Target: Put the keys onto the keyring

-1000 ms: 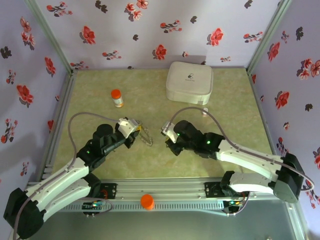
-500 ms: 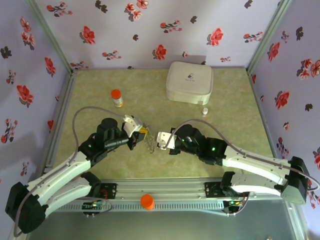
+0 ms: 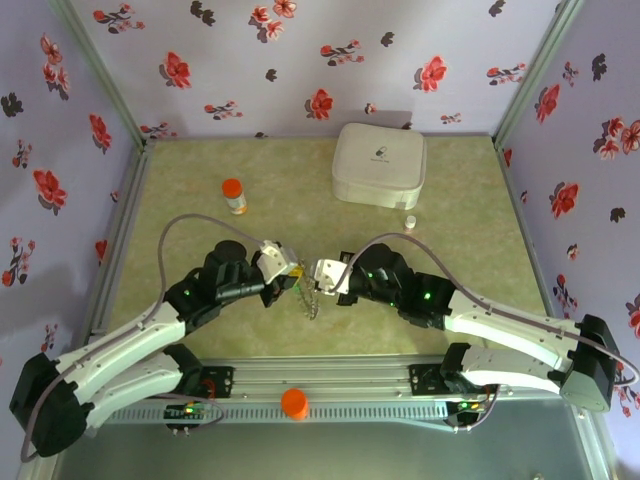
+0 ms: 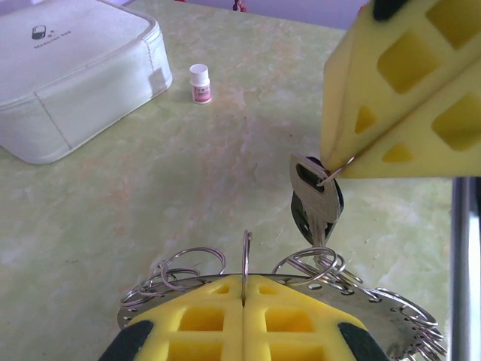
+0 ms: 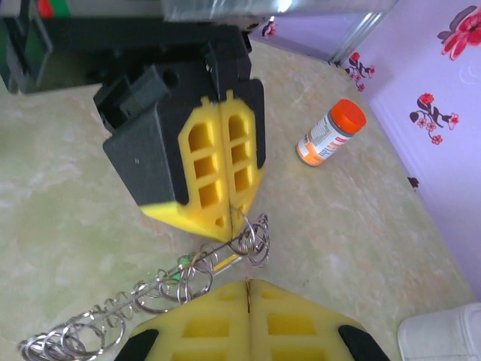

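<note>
**Keyring (image 3: 312,297) held by left end effector, key by right, near centre of tabletop (image 3: 470,210)**

In the top view, the left end effector (image 3: 296,272) and the right end effector (image 3: 320,272) meet almost tip to tip just below the middle of the frame. The keyring, a flat metal disc with silver rings around its edge, dangles between them.

In the left wrist view, the left end effector's yellow fingers (image 4: 218,297) sit at the bottom edge. They are fully closed on one upright ring of the keyring, and more rings fan out to either side. In the upper right of that frame, the right end effector's fingers are also pressed together. They nip a small wire ring from which a key (image 4: 312,199) hangs, silver with something dark behind it.

The right wrist view shows the left fingers clamped on a ring at mid-frame, with the keyring trailing to the lower left corner. Flecks of green and yellow among the rings are too small to make out.

A white rounded box (image 3: 380,165) lies right of centre near the top of the tabletop. An orange-capped bottle (image 3: 234,195) stands to the upper left, and a tiny white bottle (image 3: 409,222) sits just below the box. All three are well apart from the keyring.
</note>
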Controlling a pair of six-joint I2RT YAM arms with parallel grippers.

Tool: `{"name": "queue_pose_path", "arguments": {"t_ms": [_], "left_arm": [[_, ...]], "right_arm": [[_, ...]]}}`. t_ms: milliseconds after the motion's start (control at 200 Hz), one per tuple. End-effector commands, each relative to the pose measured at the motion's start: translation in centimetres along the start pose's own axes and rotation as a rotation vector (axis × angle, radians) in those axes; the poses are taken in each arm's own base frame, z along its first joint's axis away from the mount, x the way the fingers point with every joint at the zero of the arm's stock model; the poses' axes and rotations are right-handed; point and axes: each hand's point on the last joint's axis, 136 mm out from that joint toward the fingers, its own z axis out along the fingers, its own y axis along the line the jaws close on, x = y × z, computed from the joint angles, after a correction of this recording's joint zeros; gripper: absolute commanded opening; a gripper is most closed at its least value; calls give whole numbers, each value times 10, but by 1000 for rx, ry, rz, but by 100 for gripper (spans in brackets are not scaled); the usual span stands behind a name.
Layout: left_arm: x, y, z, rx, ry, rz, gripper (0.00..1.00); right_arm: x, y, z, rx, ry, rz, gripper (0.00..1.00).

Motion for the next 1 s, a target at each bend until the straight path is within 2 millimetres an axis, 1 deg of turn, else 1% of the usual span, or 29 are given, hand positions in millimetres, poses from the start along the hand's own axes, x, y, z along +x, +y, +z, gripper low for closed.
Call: {"name": "queue_pose_path", "arguments": {"t_ms": [0,105,230,375,515,710,840,995], "left_arm": [[-12,7,1,-58,-49,135,0],[-17,7,0,-68,-77,161,0],[-16,9,0,-83,-74,164,0],[-12,8,0,-80,-70,160,0],[-8,7,1,-78,-67,147,0],[-9,5,-1,-71,-79,143,0],[-8,5,-1,-71,-79,137,0],[-9,5,-1,-73,-85,135,0]], "right_arm": [[-3,2,4,-8,-32,51,0],[1,2,8,-9,-18,76,0],[2,5,10,-15,-21,103,0],[-1,-3,12,19,-27,144,0],[-1,-3,16,20,-27,172,0],[0,-7,17,39,-27,196,0],[2,-7,18,38,-12,214,0],[3,-1,20,9,-6,222,0]]}}
